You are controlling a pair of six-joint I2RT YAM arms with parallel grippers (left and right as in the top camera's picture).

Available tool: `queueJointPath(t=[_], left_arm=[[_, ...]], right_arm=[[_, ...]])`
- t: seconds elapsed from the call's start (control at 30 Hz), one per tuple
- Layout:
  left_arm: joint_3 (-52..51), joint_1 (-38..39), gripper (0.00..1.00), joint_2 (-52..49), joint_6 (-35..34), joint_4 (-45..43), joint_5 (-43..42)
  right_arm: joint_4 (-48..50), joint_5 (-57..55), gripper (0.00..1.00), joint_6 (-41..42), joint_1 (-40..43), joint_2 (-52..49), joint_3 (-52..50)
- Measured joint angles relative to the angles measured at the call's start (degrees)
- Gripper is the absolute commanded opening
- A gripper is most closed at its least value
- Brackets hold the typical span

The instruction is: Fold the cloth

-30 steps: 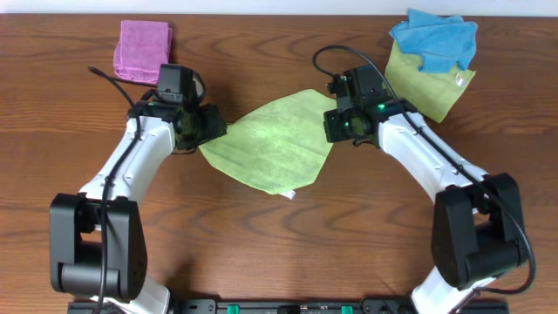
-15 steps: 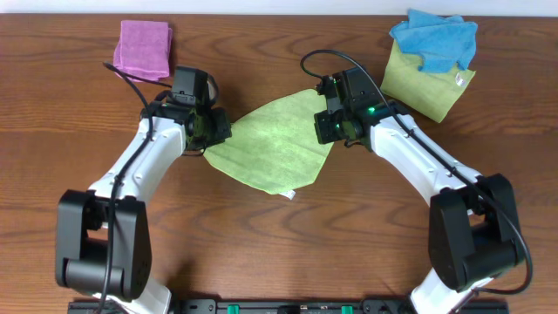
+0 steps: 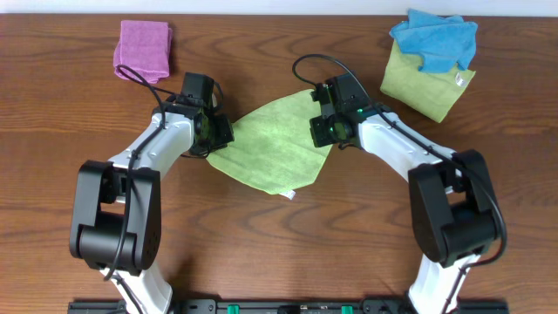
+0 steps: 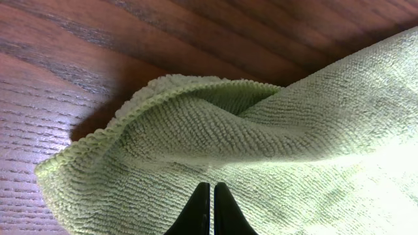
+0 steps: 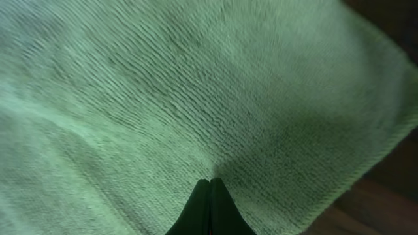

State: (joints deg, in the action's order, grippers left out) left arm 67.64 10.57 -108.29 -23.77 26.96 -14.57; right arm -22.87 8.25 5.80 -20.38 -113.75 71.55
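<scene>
Cloth (image 3: 275, 150) on wooden table (image 3: 261, 240), under left end effector (image 4: 208, 194) and right end effector (image 5: 209, 188).

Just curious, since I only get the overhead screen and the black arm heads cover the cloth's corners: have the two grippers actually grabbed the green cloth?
Observer: The left wrist view shows the left gripper shut, its tips over the cloth, not pinching it.
Operator: Is the cloth lying flat there?
Observer: No. Its hemmed edge arches up in a curled fold, casting a shadow on the table.
Operator: And the other side?
Observer: The right gripper is shut too, with the fabric smooth and unpinched at its tips.
</scene>
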Motion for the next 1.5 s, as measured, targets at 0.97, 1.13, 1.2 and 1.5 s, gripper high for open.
queueJointPath(t=[0.97,1.13,1.2,1.5], left_arm=[[0.0,0.0,0.06,-4.0,-0.4,-7.6,4.7],[0.0,0.0,0.06,-4.8,-0.4,-13.0,7.5],[0.0,0.0,0.06,-4.9,-0.4,-15.0,9.0],[0.0,0.0,0.05,-4.9,-0.4,-18.0,11.6]], right_arm=[[4.1,-0.8,0.01,0.0,0.0,-2.9,0.0],[10.3,-0.5,0.01,0.2,0.0,-4.5,0.2],[12.2,-0.4,0.01,0.4,0.0,-5.2,0.4],[14.7,-0.3,0.01,1.2,0.0,-6.2,0.9]])
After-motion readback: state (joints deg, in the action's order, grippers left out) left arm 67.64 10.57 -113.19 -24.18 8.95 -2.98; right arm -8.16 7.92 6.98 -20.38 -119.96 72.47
